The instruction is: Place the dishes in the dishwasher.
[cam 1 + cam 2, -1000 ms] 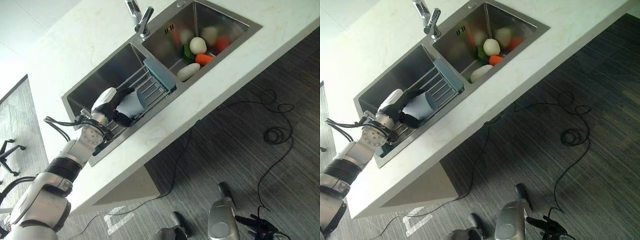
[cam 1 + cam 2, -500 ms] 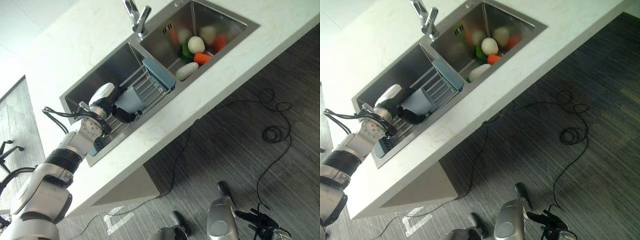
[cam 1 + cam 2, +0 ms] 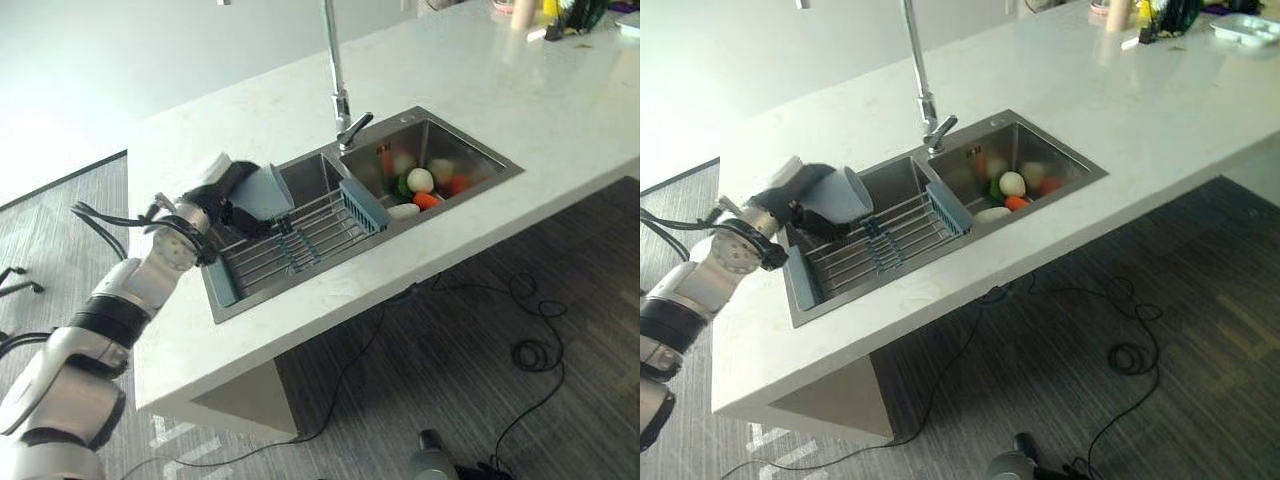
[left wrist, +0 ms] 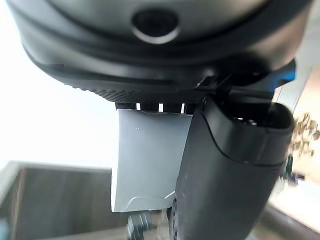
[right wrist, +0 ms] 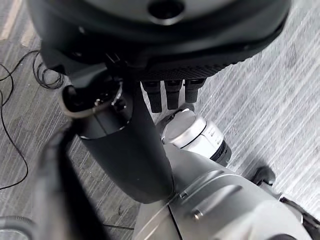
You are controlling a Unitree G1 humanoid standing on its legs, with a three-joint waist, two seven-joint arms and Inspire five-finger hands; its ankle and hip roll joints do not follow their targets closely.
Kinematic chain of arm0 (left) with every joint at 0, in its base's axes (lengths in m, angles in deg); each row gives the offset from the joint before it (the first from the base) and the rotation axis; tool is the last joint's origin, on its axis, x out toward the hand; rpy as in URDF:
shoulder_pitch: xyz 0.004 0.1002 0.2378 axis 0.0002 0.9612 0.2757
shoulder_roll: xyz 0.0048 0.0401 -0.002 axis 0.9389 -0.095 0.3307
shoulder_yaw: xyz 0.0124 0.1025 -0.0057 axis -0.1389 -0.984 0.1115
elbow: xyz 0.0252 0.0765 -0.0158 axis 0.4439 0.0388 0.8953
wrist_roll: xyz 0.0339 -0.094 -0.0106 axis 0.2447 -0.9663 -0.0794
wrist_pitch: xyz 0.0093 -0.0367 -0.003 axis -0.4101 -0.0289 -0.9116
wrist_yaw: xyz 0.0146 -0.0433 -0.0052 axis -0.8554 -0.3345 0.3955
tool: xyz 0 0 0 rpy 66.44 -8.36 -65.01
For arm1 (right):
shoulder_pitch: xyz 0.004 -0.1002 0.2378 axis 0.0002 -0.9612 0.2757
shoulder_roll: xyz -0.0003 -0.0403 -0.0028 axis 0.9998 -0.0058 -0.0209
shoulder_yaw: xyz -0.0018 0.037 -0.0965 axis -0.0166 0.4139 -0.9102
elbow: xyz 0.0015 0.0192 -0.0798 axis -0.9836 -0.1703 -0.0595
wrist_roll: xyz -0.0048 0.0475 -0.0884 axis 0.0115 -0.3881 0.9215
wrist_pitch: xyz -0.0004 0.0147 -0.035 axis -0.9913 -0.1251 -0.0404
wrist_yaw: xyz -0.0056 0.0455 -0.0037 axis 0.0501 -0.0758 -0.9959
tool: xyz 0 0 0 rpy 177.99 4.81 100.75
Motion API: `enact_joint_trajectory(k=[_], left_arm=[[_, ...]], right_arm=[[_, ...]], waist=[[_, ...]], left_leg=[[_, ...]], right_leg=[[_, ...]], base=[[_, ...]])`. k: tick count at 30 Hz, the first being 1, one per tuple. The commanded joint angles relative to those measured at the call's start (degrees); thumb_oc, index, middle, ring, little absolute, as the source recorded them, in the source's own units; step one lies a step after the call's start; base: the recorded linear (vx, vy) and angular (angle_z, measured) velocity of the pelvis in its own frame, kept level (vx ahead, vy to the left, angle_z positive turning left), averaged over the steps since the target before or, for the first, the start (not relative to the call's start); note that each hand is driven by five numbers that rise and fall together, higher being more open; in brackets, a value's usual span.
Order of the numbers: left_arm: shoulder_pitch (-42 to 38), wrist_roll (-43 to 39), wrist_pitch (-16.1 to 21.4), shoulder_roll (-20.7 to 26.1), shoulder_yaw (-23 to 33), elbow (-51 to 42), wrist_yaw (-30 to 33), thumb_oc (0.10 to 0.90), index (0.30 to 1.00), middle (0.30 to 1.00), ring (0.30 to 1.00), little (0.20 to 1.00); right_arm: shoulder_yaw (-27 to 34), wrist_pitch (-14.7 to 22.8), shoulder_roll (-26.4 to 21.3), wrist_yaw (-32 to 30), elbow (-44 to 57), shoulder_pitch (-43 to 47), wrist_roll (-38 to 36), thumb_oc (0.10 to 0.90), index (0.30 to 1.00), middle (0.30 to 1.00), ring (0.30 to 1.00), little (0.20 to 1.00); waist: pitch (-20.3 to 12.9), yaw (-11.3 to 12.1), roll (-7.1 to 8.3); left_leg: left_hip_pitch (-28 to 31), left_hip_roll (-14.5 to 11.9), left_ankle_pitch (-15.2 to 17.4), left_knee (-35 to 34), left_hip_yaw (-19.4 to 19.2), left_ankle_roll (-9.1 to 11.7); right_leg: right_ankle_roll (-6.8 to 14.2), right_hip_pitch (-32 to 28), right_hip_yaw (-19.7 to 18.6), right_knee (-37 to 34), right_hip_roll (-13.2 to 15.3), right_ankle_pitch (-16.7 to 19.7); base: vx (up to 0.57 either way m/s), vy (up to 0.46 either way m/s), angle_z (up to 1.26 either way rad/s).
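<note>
My left hand (image 3: 222,190) is shut on a pale grey-blue cup (image 3: 265,195), holding it tipped on its side just above the left back corner of the sink's left basin. In the left wrist view the cup (image 4: 150,155) sits between the fingers and the thumb (image 4: 230,175). Under it a wire dish rack (image 3: 300,245) with blue ends lies across the left basin. My right hand (image 5: 125,145) hangs over the grey floor, fingers relaxed and holding nothing.
The right basin (image 3: 470,160) holds several vegetables (image 3: 425,190), white, orange and green. A tall tap (image 3: 335,70) stands behind the divider. The white counter (image 3: 520,100) runs around the sink, with small items (image 3: 550,15) at its far right end.
The camera has swung, so the whole picture has shifted. My left hand has lifted the cup off the rack, up to the sink's back left rim.
</note>
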State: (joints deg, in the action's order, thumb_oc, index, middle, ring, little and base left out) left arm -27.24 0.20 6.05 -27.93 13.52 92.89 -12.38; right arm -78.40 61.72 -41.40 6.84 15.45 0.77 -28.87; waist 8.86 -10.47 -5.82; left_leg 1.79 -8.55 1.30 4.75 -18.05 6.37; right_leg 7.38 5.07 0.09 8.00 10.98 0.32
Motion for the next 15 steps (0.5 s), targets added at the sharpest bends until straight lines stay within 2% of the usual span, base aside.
enact_joint_trajectory(k=[1, 4, 5, 6, 9, 11, 13, 14, 15], left_arm=[[-8.3, -4.1, 3.8, 6.3, 10.0, -3.6, 11.6, 0.400, 0.300, 0.300, 0.300, 0.300], [-6.1, -12.4, 4.2, 8.2, 15.6, -8.6, 13.9, 0.400, 0.300, 0.300, 0.300, 0.300], [-3.8, -14.2, 4.2, 8.7, 19.8, -11.6, 14.1, 0.400, 0.300, 0.300, 0.300, 0.300], [-2.5, -14.2, 4.1, 8.8, 21.3, -12.5, 14.2, 0.400, 0.300, 0.300, 0.300, 0.300], [4.4, -17.6, 5.0, 9.1, 28.9, -17.4, 13.5, 0.400, 0.300, 0.300, 0.300, 0.300], [8.8, -19.4, 6.4, 8.7, 32.4, -19.1, 14.0, 0.400, 0.300, 0.300, 0.300, 0.300], [16.5, -20.9, 8.1, 8.1, 38.9, -22.0, 16.1, 0.400, 0.300, 0.300, 0.300, 0.300], [18.7, -20.3, 8.7, 7.6, 40.7, -22.4, 16.6, 0.400, 0.300, 0.300, 0.300, 0.300], [21.4, -19.7, 10.1, 6.5, 42.8, -22.8, 16.3, 0.400, 0.300, 0.300, 0.300, 0.300]], right_arm=[[0.5, 0.1, -1.2, -0.4, 0.7, -1.8, -0.7, 0.800, 0.900, 0.900, 0.900, 0.900], [0.7, 0.9, -1.2, 2.1, 0.8, -1.3, 1.8, 0.800, 0.900, 0.900, 0.900, 0.900], [-0.1, 0.9, -0.5, 3.0, 1.5, -0.7, 2.3, 0.800, 0.900, 0.900, 0.900, 0.900], [-0.5, 0.7, -0.6, 3.3, 1.7, -0.6, 3.0, 0.800, 0.900, 0.900, 0.900, 0.900], [-3.2, -0.5, -0.4, 4.0, 2.8, 0.8, 8.4, 0.800, 0.900, 0.900, 0.900, 0.900], [-4.7, -1.0, -0.8, 5.2, 2.4, 1.6, 9.6, 0.800, 0.900, 0.900, 0.900, 0.900], [-6.1, -1.6, -1.6, 8.5, 2.3, 2.4, 8.1, 0.800, 0.900, 0.900, 0.900, 0.900], [-6.6, -1.2, -1.9, 8.7, 2.6, 2.5, 8.3, 0.800, 0.900, 0.900, 0.900, 0.900], [-7.4, -0.2, -2.2, 9.0, 3.4, 2.3, 8.7, 0.800, 0.900, 0.900, 0.900, 0.900]], waist=[[-2.6, 0.8, -2.69], [-2.8, 3.1, -2.11], [-3.1, 4.8, -1.68], [-3.1, 4.8, -1.77], [-2.6, 8.4, -1.05], [-2.5, 10.4, -0.72], [-1.9, 13.4, -0.31], [-1.6, 14.2, -0.34], [-0.9, 14.5, -0.68]], left_leg=[[-5.4, -4.0, 11.7, 12.4, 3.6, -0.2], [-5.0, -3.2, 12.2, 12.4, 6.1, -0.2], [-5.5, -3.0, 11.8, 12.4, 7.6, -0.2], [-5.5, -2.9, 11.8, 12.4, 8.0, -0.1], [-5.7, -2.2, 11.2, 12.4, 12.1, 0.5], [-6.9, -1.8, 10.1, 12.4, 14.4, 0.8], [-8.1, -1.4, 8.5, 12.4, 17.0, 1.3], [-8.8, -1.5, 7.8, 12.4, 17.2, 1.4], [-10.2, -2.7, 6.6, 12.4, 15.8, 1.9]], right_leg=[[3.5, 2.7, 4.8, 9.2, 2.9, -11.3], [3.1, 0.9, 6.3, 9.2, 2.8, -12.3], [2.6, 0.6, 6.9, 9.2, 2.5, -12.6], [2.4, 0.4, 7.1, 9.2, 2.5, -12.7], [1.0, -1.3, 8.5, 9.2, 1.4, -14.1], [0.2, -1.3, 9.2, 9.2, 0.8, -14.3], [-0.8, -1.9, 11.2, 9.2, 0.4, -14.8], [-1.0, -2.2, 12.3, 9.2, 0.4, -14.9], [-1.3, -3.2, 15.6, 9.2, 0.4, -15.4]], base=[[0.00, -0.077, 0.29], [0.05, -0.074, 0.37], [0.05, -0.065, 0.36], [0.04, -0.084, 0.40], [0.03, -0.105, 0.27], [0.00, -0.130, 0.45], [0.00, -0.108, 0.66], [-0.07, -0.019, 0.51], [-0.12, 0.032, 0.63]])
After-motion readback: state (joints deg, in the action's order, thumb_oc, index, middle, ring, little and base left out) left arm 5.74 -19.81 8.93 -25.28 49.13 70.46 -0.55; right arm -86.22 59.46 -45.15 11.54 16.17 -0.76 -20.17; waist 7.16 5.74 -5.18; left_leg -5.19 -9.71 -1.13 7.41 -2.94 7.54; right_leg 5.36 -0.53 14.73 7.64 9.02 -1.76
